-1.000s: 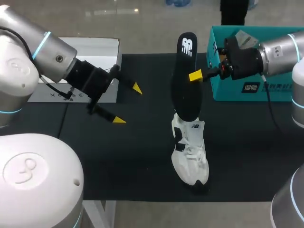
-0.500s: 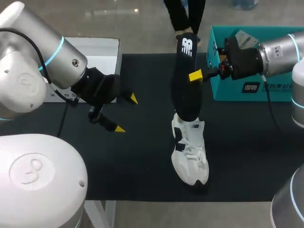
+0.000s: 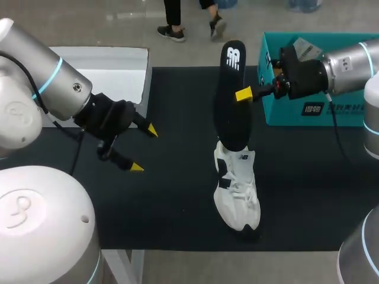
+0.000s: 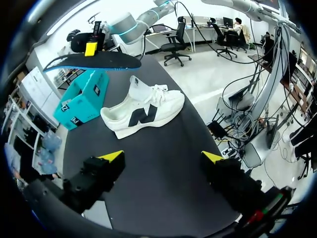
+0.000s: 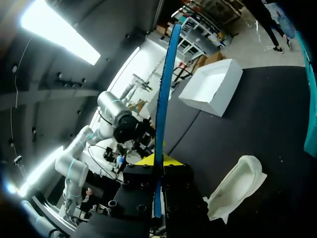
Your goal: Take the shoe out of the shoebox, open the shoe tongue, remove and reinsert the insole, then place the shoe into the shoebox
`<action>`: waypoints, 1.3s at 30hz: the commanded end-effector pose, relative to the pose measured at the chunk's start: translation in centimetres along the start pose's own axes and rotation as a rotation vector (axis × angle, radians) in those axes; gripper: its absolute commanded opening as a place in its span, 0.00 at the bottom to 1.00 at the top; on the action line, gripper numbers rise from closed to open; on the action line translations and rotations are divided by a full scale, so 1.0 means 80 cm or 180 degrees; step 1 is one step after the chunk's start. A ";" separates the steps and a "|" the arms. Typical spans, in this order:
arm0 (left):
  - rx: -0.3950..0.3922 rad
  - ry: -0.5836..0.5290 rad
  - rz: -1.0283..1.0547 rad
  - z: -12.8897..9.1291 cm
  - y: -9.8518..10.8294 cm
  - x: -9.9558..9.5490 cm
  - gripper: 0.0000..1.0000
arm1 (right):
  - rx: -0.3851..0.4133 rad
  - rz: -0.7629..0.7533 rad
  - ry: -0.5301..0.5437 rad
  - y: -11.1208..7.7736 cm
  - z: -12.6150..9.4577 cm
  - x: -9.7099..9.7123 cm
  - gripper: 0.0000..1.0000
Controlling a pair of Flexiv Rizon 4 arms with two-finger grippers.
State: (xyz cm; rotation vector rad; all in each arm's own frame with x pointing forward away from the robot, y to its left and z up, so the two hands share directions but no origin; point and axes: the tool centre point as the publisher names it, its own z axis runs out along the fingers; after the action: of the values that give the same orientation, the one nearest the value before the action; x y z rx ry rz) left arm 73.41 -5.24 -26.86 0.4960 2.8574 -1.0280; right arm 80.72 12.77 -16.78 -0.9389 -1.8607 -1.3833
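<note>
The white sneaker [image 3: 237, 192] stands on its sole mid-table [image 3: 177, 207], toe toward the near edge. The right gripper [image 3: 243, 94] is clamped on the black insole [image 3: 232, 100], which is held roughly level over the sneaker's heel opening; whether they touch is unclear. The teal shoebox [image 3: 349, 112] sits far right. The left gripper [image 3: 144, 149], fingers spread wide and holding nothing, hangs at left, near the white lid [image 3: 100, 74].
</note>
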 end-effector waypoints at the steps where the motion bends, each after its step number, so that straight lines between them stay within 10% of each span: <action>1: -0.0052 0.0037 -0.0018 0.001 -0.001 -0.006 1.00 | -0.0001 0.0004 -0.0007 0.000 0.001 0.000 0.00; 22: -0.0052 0.0037 -0.0018 0.001 -0.001 -0.006 1.00 | 0.0091 -0.0049 -0.0081 0.048 -0.013 -0.080 0.00; 39: -0.0052 0.0037 -0.0018 0.001 -0.001 -0.006 1.00 | -0.0102 -0.0228 -0.0171 0.015 0.001 -0.144 0.00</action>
State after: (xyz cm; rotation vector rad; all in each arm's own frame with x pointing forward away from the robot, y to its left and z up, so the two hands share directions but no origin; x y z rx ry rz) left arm 73.81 -5.45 -26.77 0.4945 2.8747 -1.0091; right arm 88.05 11.16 -25.07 -0.9448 -1.9440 -1.4261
